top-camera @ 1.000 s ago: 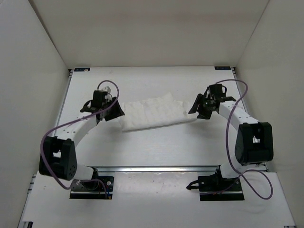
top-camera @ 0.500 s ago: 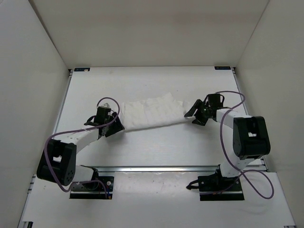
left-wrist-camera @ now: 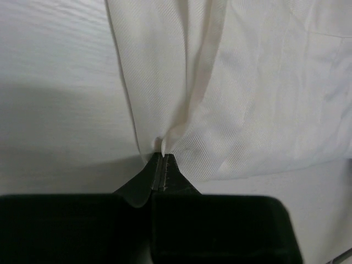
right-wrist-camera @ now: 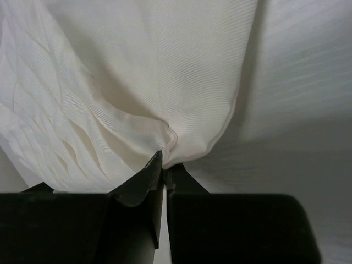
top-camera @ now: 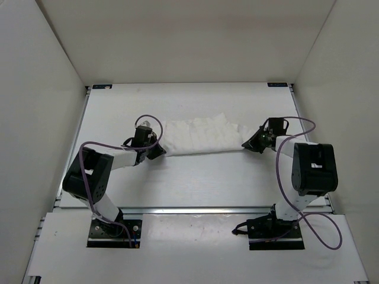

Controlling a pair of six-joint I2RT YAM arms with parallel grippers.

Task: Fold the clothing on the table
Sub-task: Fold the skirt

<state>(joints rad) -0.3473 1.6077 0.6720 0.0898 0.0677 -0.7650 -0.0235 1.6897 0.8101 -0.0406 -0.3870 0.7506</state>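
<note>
1. The cloth (top-camera: 198, 135) lies as a rumpled band across the middle of the surface (top-camera: 201, 177), between the two arms.
2. The left arm (top-camera: 115, 158) reaches low to the cloth's left end. In its wrist view the left jaws are closed tight on a small pucker of fabric right at the cloth's edge.
3. The right arm (top-camera: 294, 148) reaches to the right end. The right jaws are likewise closed on a pinch of cloth, with creases fanning out from the bite.
4. Both grips seem to sit at the near corners, so the step in hand is probably to raise that edge for a fold away from the bases.
5. Each pinch is shallow and held only at the tips, so lift slowly and avoid any jerk that could drag the thin fabric free.
6. Raise both ends together and level, or the cloth will likely slide toward the lower side and twist.
7. Ease the arms apart a little during the lift to take up slack. The cloth is floppy and would otherwise sag and bunch in the middle.
8. Carry the held edge over the far edge, line the two up, and lower it flat before letting go.
9. How many layers each pinch holds cannot be told, so watch for a stray layer peeling away.
</note>
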